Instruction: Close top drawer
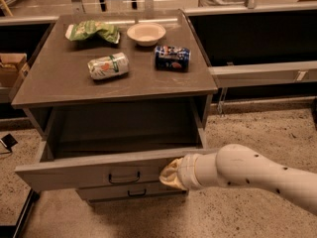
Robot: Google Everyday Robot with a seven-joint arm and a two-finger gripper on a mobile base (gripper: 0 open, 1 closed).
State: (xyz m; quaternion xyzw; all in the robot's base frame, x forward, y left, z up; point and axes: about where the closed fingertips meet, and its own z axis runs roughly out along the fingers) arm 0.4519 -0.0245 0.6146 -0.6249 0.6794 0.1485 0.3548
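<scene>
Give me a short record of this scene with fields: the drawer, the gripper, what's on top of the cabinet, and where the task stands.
top drawer: pulled well out, dark handle at centre of its front
gripper: at the right end of the drawer front, apparently touching it
arm: white, reaching in from the right
cabinet top: green bag, white bowl, pale can on its side, blue can on its side
lower drawer: shut
task status: drawer not yet closed

Speckled terrazzo floor (257,128) near and right. Grey ledge (262,73) over dark recess, right. Cardboard box (11,66) far left. Warm, dim light. Gripper (171,175) low, near centre.
</scene>
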